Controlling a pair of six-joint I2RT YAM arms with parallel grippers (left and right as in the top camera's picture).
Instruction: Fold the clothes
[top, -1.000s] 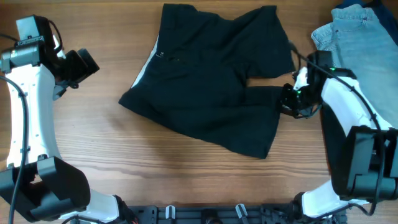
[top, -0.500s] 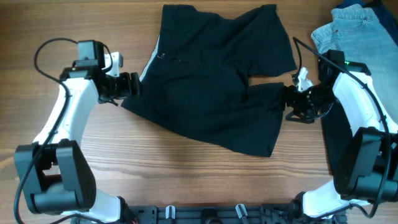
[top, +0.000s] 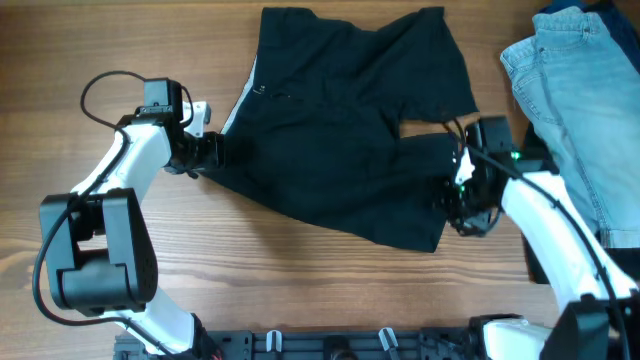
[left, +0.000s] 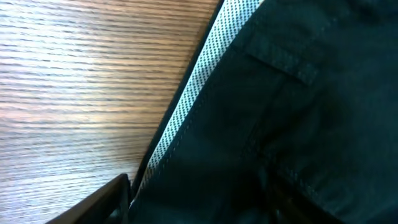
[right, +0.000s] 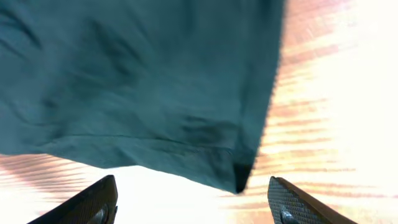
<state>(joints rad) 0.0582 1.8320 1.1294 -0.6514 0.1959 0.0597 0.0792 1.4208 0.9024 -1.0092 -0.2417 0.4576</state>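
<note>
The clothes, black shorts (top: 350, 140), lie spread out in the middle of the wooden table. Their grey lining (left: 193, 93) shows along the left edge. My left gripper (top: 213, 153) is at that left waistband edge. In the left wrist view one finger (left: 99, 205) stands on the wood side, the fabric (left: 280, 124) lies across the gap, and the other finger is lost in the dark cloth. My right gripper (top: 455, 200) hovers open at the right leg's front corner. The hem corner (right: 239, 174) is just beyond its two fingertips (right: 93, 202), with nothing between them.
Light-blue jeans (top: 580, 90) lie at the right back edge, beside my right arm. Bare wood (top: 150, 260) runs along the front and left of the shorts.
My left arm swung right to the shorts' waistband edge and its jaws have narrowed. My right gripper opened at the leg's edge and moved toward the front corner of the hem.
</note>
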